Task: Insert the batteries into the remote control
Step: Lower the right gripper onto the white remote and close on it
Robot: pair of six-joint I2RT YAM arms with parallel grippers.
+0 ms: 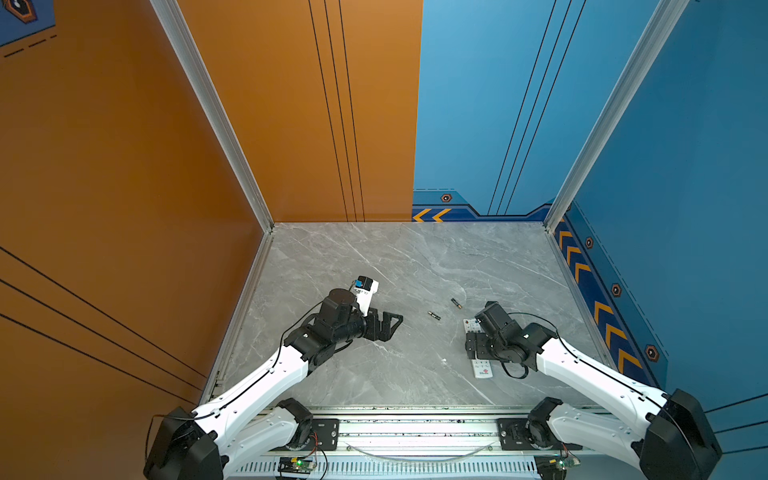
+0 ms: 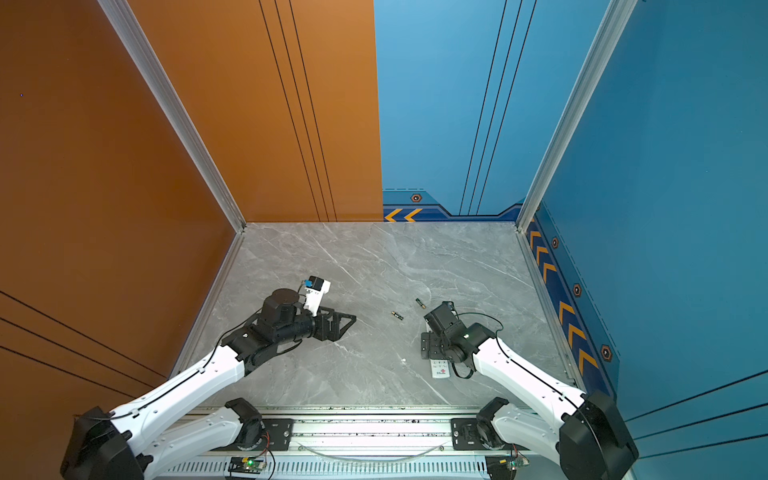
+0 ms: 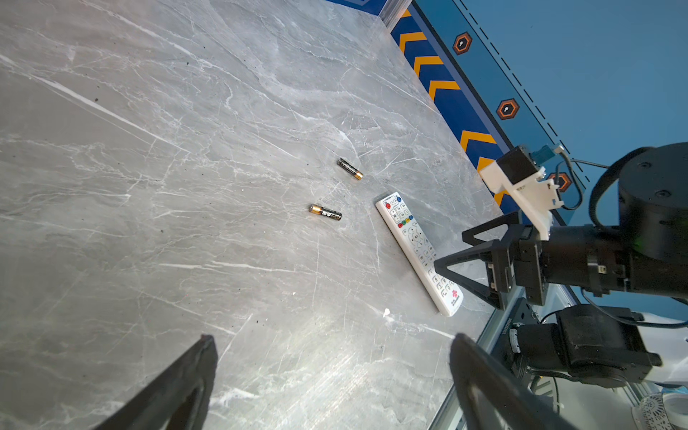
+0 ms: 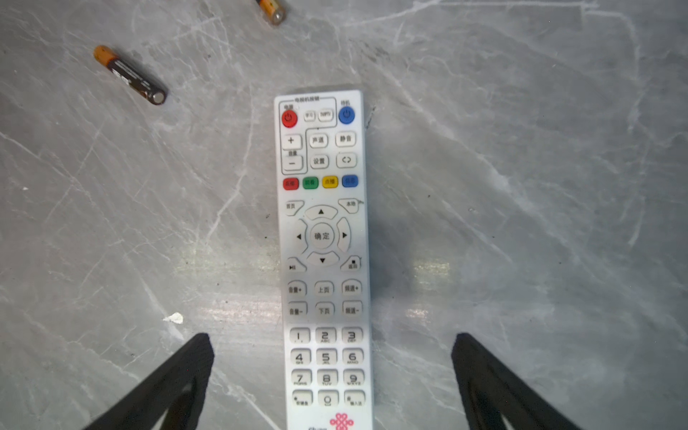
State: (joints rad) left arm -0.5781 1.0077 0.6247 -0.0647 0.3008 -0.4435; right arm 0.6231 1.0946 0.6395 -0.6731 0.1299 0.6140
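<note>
Squarely over the remote, both pincers wide

Face up, the remote control (image 4: 323, 238) lies flat on the grey marble-pattern tabletop (image 1: 374, 266). In both top views it sits toward 4 o'clock from the tabletop's middle. Its red and blue power buttons are at the 12 o'clock end and its red logo at the 6 o'clock end. My right pincer (image 4: 332, 337) hangs directly above it, jaws spread wide and gripping nothing. In the right wrist view my two black fingertips (image 4: 193, 357) stand either side of the number keys, with bare tabletop between each tip and the white casing. Seen from above, my wrist covers the remote's middle, so only its two ends show.

Both batteries lie on their sides, black with gold ends, apart from each other and from the remote. The nearer battery (image 1: 456, 303) is at 11 o'clock from the remote's button end. The farther battery (image 1: 434, 316) is at about 9 o'clock from that same end. A small white chip (image 4: 174, 318) sits on the tabletop at about 9 o'clock from the remote's lower half.

My left pincer (image 1: 392, 328) is well apart at 9 o'clock from the remote, farther off than either battery. Its jaws are just as wide and empty, pointing toward 3 o'clock. The left wrist view shows only bare tabletop between its tips.
</note>
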